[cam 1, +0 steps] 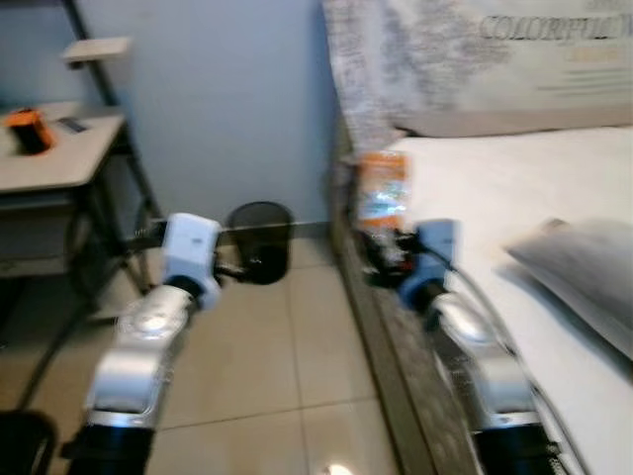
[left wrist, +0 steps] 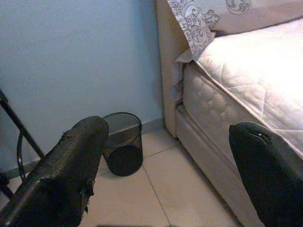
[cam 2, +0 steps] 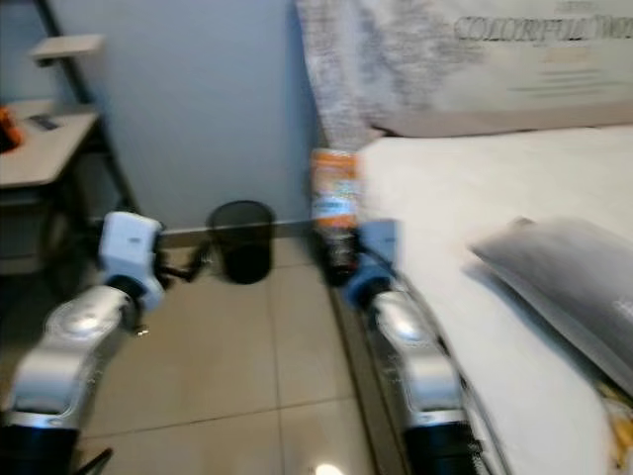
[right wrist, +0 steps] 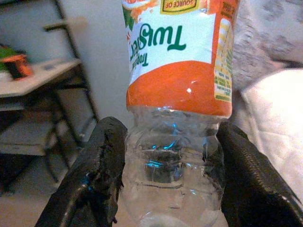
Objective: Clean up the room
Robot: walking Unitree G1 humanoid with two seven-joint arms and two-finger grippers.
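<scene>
Both arms were silver, rounded metal segments ending in dark cuffs nearest the body. Each wrist carried a boxy pale-blue housing. The left gripper point(left wrist: 165, 189) had two thick black fingers point(left wrist: 66, 175) with scuffed, matte surfaces; the right gripper's point(right wrist: 165, 175) fingers looked alike, slightly glossy.

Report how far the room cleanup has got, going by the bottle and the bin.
Done: the right pincer has picked up the empty plastic bottle and is shut on its clear lower part, held up beside the bed. In hand: carrying it; the black mesh bin stands ahead on the floor by the wall. Left: dropping the bottle in the bin. The left pincer is open, holding nothing.
</scene>
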